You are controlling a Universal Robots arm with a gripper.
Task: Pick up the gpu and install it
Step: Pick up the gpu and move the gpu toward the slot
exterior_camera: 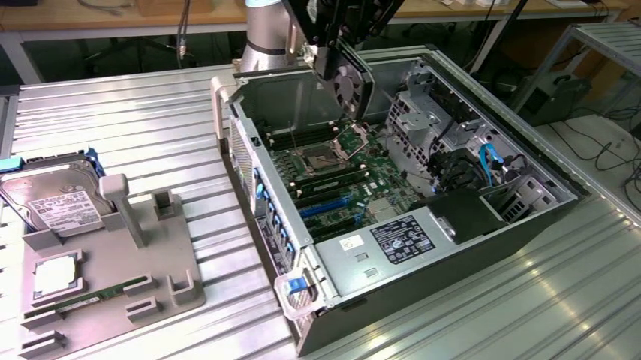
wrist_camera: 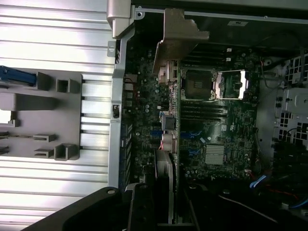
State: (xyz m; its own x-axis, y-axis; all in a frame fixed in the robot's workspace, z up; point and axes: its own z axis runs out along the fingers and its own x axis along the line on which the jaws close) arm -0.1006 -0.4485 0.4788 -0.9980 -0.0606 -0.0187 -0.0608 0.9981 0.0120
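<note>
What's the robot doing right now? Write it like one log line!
gripper: shut on gpu | gpu: held on edge over motherboard in open computer case | install: not yet seated

The end effector (exterior_camera: 331,66) hides the top edge of the gpu (exterior_camera: 355,88) (arm (exterior_camera: 266,34) cropped above).

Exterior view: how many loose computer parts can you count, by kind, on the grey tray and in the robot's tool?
Silver hard drive with white label, on the grey plastic tray: 1
Square silver processor chip, on the tray: 1
Narrow green RAM stick, on the tray: 1
Flat gpu card with black fan shroud, gripped by the tool: 1
Total: 4
</note>
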